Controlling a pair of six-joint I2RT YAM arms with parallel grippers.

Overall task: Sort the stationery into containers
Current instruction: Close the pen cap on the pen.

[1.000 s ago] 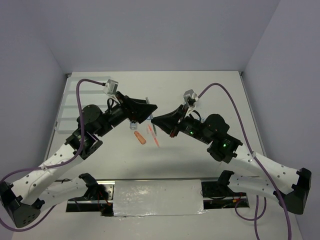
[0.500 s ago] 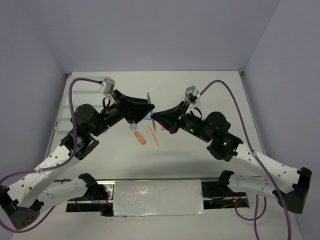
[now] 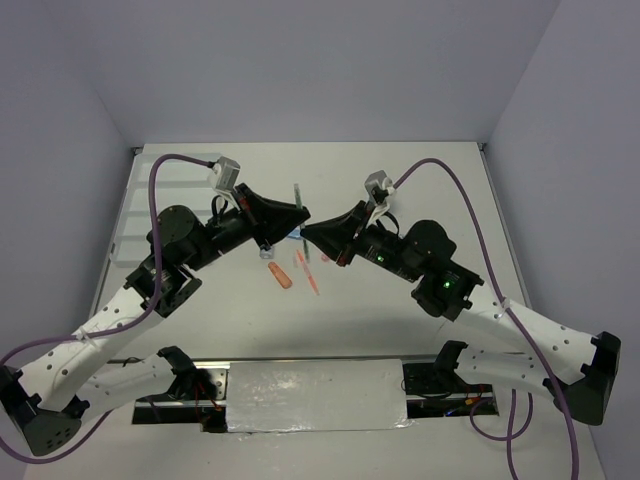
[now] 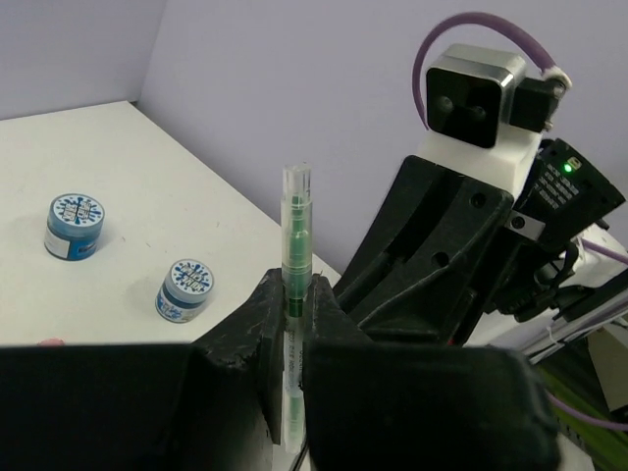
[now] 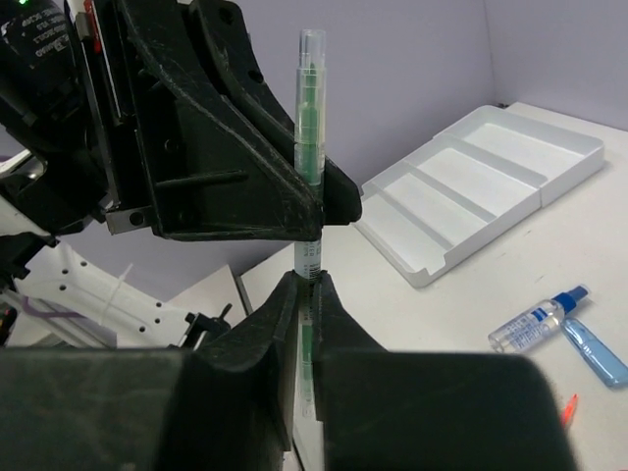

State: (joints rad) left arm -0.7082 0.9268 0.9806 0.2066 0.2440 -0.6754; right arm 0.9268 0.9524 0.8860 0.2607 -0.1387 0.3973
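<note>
The thin green pen (image 3: 297, 196) stands upright above the table's middle, with both grippers meeting at it. My left gripper (image 4: 296, 287) is shut on the pen (image 4: 296, 224) at mid-length. My right gripper (image 5: 307, 285) is shut on the same pen (image 5: 310, 118) just below the left gripper's fingers (image 5: 324, 201). The white divided tray (image 5: 481, 186) lies at the table's left edge (image 3: 135, 215). Two blue-and-white jars sit on the table. The clear bottle (image 5: 535, 322) and a light blue piece (image 5: 594, 351) lie together.
Orange and pink pieces (image 3: 283, 277) (image 3: 300, 262) lie on the table just under the two grippers. Purple cables loop over both arms. Grey walls enclose the table on three sides.
My left gripper has closed from open onto the pen that the right gripper holds. Both arms barely moved, keeping the pen between them.
</note>
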